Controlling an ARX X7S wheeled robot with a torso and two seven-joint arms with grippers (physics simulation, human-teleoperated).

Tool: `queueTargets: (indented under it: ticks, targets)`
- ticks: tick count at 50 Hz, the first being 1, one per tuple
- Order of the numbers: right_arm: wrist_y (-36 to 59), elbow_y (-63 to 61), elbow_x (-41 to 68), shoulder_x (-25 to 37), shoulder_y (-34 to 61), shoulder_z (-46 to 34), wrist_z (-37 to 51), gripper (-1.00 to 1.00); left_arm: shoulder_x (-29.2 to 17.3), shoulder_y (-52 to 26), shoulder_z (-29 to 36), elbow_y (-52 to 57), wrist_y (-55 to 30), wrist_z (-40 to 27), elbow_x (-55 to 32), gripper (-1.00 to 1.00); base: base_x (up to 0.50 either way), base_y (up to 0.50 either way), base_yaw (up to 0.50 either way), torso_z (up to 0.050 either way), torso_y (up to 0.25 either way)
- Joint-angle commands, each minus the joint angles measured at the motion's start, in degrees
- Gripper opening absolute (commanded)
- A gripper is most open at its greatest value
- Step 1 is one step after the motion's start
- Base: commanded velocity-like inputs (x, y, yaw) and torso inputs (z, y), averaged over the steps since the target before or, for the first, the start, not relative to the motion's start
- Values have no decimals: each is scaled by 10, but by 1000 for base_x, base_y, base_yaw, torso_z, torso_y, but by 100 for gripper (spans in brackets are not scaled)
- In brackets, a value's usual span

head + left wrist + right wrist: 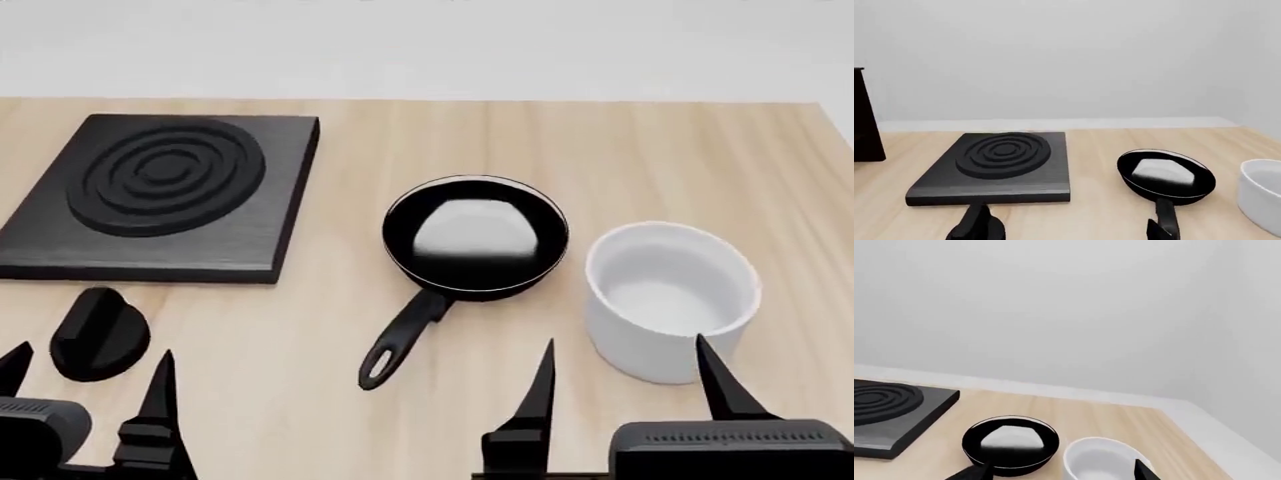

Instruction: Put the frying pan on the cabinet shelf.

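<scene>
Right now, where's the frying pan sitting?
In the head view the frying pan sits on the wooden table, between the square black plate on its left and the white pot on its right, handle pointing toward the robot.

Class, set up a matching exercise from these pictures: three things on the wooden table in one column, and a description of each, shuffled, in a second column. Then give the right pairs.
Things:
1. frying pan
2. pot
3. square plate

Descriptions:
A. white, cylindrical, empty
B. flat black slab with raised concentric rings
C. glossy black, round, with a stick handle pointing toward the robot

Pairs: 1-C, 2-A, 3-B
</scene>
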Motion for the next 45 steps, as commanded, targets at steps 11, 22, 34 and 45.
queueTargets:
  ticks: [11,22,34,45]
  targets:
    - [-4,-4,-3,-7,-7,12,-5,100,7,3,-5,-2,8,3,-2,100,500,0,0,0,0]
    - [19,-22,2,-6,0,9,1,100,5,6,-4,-8,19,2,-6,100,500,0,0,0,1]
    - [14,-18,6,-2,-3,9,2,100,4,9,-2,-17,30,-2,-9,100,500,0,0,0,0]
    - [2,-12,14,-2,-5,15,2,100,3,13,10,-16,26,0,-20,100,265,0,0,0,0]
